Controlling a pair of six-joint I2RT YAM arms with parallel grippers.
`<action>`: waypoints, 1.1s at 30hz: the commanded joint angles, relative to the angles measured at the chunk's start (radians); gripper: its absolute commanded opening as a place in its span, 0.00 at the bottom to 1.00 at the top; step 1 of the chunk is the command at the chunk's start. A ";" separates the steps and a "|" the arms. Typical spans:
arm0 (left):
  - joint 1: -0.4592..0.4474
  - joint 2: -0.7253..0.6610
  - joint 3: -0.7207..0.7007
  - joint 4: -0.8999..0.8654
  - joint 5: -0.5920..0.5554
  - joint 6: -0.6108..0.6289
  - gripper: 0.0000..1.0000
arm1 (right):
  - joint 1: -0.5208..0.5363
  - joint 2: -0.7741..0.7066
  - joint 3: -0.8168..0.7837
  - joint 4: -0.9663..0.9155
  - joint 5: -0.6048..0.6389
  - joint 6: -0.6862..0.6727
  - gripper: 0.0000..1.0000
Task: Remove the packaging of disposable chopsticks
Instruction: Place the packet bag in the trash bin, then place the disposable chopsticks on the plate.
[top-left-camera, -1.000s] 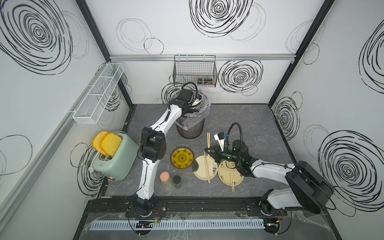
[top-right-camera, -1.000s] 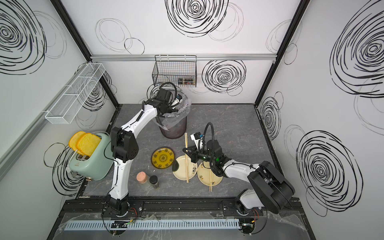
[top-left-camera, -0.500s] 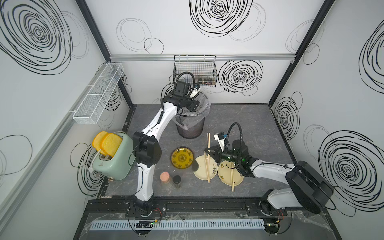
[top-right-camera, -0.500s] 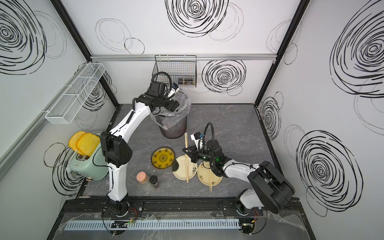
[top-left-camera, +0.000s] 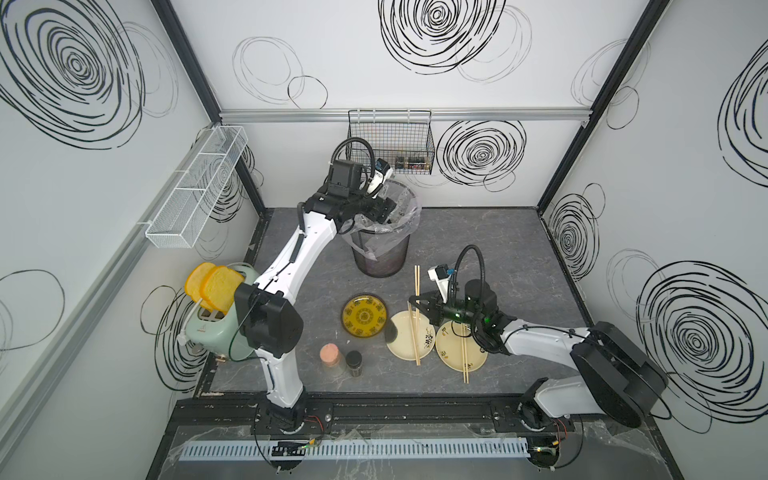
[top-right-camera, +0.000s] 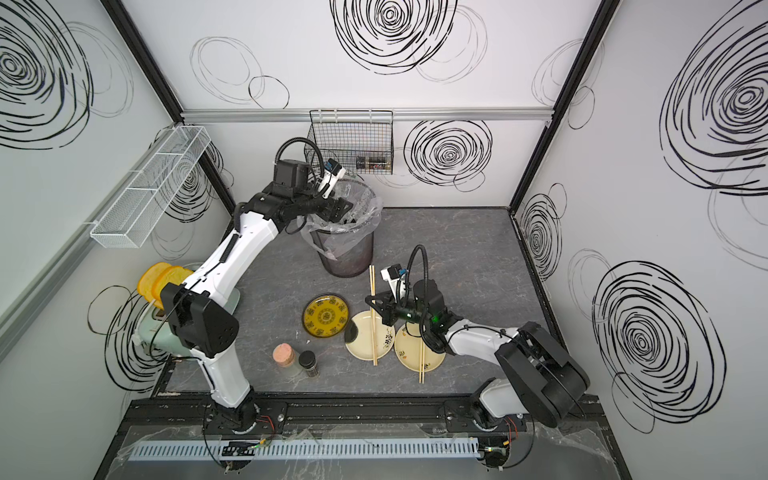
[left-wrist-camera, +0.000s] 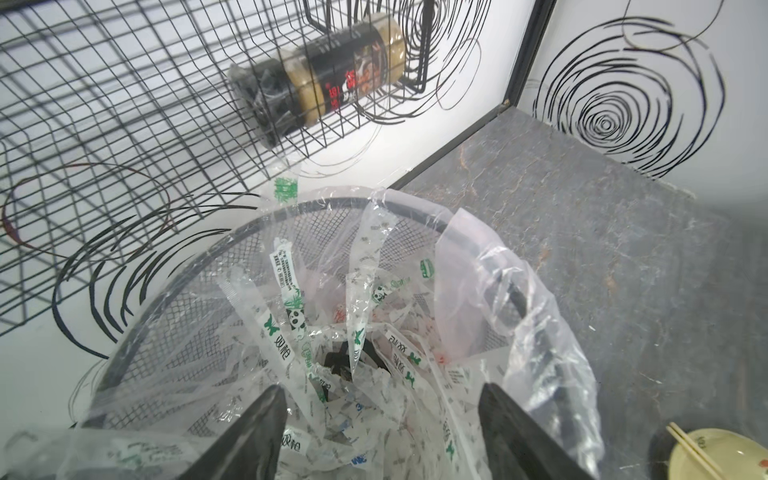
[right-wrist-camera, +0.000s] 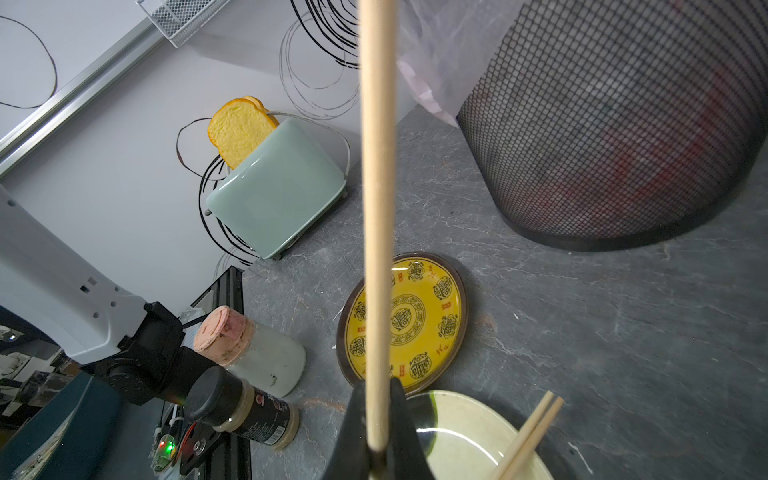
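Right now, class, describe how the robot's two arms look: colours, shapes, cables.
The left arm and right arm share a look: white tube-like links joined by chunky black joint housings, ending in black tapering jaws. A black cable loops over each wrist beside a small white camera with a blue fitting. A green light glows near the right wrist.

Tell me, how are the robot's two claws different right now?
The left gripper is open and holds nothing; the right gripper is shut on a pair of chopsticks. The left gripper hangs high over the mesh bin, where empty packaging lies; the right gripper sits low above a pale plate. Both are black two-finger claws.
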 joint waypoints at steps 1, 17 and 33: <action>0.016 -0.086 -0.083 0.088 0.084 -0.046 0.77 | 0.006 -0.004 0.022 0.012 0.004 -0.011 0.00; 0.047 -0.688 -0.869 0.373 0.193 -0.252 0.78 | -0.004 0.033 0.046 0.023 -0.074 0.057 0.00; -0.298 -0.808 -1.368 0.764 0.364 -0.504 0.77 | -0.067 0.021 -0.039 0.270 -0.193 0.220 0.00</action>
